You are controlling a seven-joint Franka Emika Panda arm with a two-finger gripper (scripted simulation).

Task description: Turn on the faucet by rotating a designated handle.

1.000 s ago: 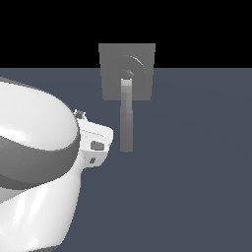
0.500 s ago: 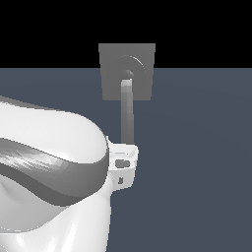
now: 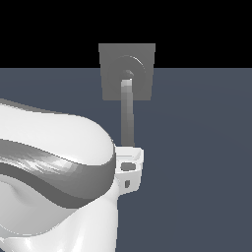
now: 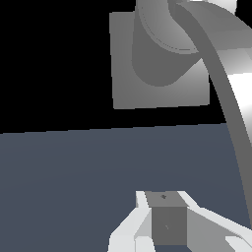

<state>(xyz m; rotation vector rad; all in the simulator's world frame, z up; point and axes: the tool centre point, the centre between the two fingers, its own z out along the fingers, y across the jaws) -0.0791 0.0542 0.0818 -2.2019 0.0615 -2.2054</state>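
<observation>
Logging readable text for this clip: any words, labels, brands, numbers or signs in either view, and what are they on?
None. The faucet plate is plain matte grey, the handle is a bare light-grey bar, and the gripper and white arm shell carry no marking that shows in either view. The floor is unmarked blue-grey.

The gripper's white housing [image 3: 54, 182] is blocking its fingertips and the handle's [image 3: 127, 118] lower end in the exterior view. In the wrist view the picture's edge is cutting off the faucet [image 4: 147, 83] and the gripper [image 4: 167, 224], leaving its jaws unreadable.
</observation>
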